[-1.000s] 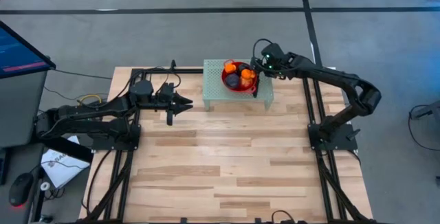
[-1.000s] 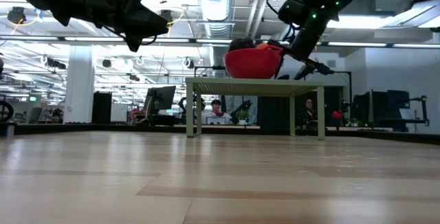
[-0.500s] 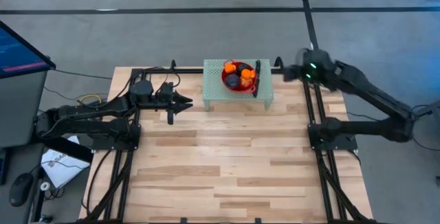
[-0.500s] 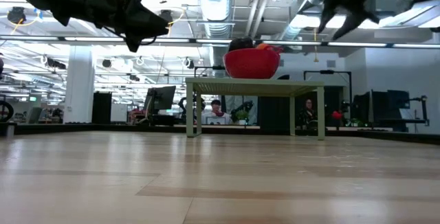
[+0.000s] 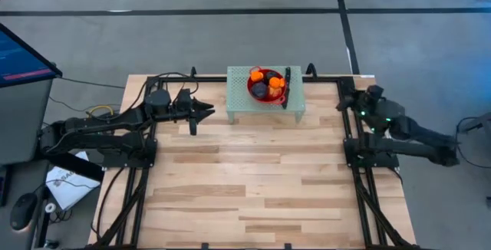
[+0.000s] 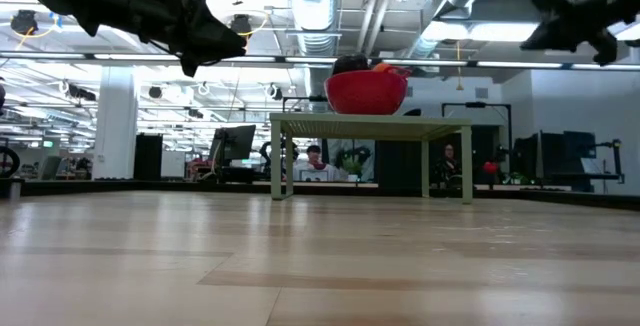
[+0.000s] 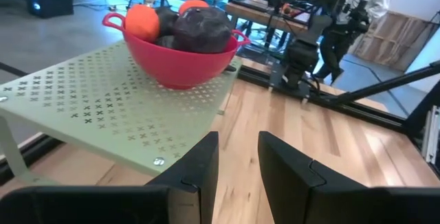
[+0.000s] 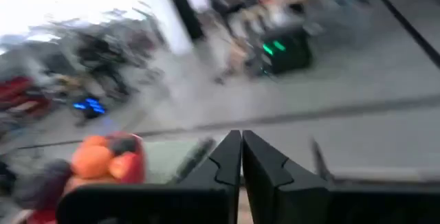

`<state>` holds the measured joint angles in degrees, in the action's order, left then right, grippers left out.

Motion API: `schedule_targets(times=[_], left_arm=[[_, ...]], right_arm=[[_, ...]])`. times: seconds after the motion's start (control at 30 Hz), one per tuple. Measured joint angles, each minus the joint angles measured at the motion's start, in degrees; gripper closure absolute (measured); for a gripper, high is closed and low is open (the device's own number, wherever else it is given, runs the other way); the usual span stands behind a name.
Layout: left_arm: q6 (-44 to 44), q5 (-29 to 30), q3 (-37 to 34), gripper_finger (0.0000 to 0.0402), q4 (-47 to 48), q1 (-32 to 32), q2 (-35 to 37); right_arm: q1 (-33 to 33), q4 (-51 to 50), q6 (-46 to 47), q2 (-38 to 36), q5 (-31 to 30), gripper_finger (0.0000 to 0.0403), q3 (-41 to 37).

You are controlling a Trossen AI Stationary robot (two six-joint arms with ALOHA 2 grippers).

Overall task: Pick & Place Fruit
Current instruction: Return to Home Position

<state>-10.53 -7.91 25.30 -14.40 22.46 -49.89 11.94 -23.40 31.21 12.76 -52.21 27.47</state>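
The red bowl (image 5: 266, 87) stands on a small pale-green perforated stand (image 5: 265, 103) at the table's far middle. In it the fruit lies heaped: orange ones (image 7: 142, 22) (image 7: 194, 6) and a dark purple one (image 7: 201, 30). My left gripper (image 5: 205, 112) hovers left of the stand, pointing at it, fingers (image 7: 237, 162) a little apart with nothing between them. My right gripper (image 5: 343, 99) hangs over the table's right rail, well clear of the bowl, its fingers (image 8: 240, 159) shut on nothing.
A slim dark bar (image 5: 286, 89) lies on the stand just right of the bowl. Black frame rails (image 5: 353, 166) run along both table sides. The wooden tabletop (image 5: 253, 181) spreads wide in front of the stand. People sit in the room behind (image 6: 315, 161).
My right gripper has pulled back from the bowl's right rim, gone up and toward the table's right edge, and now hangs over the right rail. The bowl and its fruit have stayed where they were.
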Motion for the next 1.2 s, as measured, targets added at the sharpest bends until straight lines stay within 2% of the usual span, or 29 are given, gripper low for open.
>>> schedule_targets(times=[0.07, 0.2, 0.33, 0.43, 0.57, 0.73, 0.93, 1.07, 1.13, 1.2], left_arm=[[-0.04, 1.08, 0.0, 0.0305, -0.16, 0.0, 0.02], [-0.48, 2.42, 0.0, 0.0305, -0.7, 0.07, 0.02], [-0.82, 2.42, 0.0, 0.0305, -1.47, 0.02, 0.0], [-0.93, 2.4, 0.0, 0.0305, -2.45, 0.02, 0.01], [-2.37, 2.4, 0.0, 0.0305, -3.74, 0.02, 0.01], [-4.78, 2.35, 0.0, 0.0305, -3.89, 0.0, 0.01], [-4.75, 2.35, 0.0, 0.0305, -4.14, 0.0, 0.0], [-4.5, 2.53, 0.0, 0.0314, -4.87, 0.79, 0.0], [-2.89, 2.18, 0.0, 0.0333, -5.23, 2.98, 0.02], [-0.58, -1.85, 0.0, 0.0366, -5.11, 7.23, 0.0]], right_arm=[[0.64, 6.12, -7.25, -4.31, 3.03, 0.0391, -2.39], [1.7, 6.4, -16.09, -11.3, 13.52, 0.04, -5.17], [1.77, 7.94, -24.12, -12.52, 32.82, 0.0401, -7.4], [1.78, 13.37, -27.11, -9.91, 48.62, 0.0401, -10.49], [1.7, 18.18, -26.69, -8.93, 61.94, 0.0402, -14.19], [1.58, 23.37, -22.84, -10.67, 71.21, 0.0402, -18.86], [1.54, 21.46, -18.05, -12.56, 79.94, 0.0402, -21.34], [0.95, 17.12, -17.4, -12.55, 81.37, 0.0402, -21.34], [0.47, 17.73, -17.9, -12.57, 81.53, 0.0402, -21.29], [0.36, 17.84, -18.15, -12.57, 81.12, 0.0402, -21.22]])
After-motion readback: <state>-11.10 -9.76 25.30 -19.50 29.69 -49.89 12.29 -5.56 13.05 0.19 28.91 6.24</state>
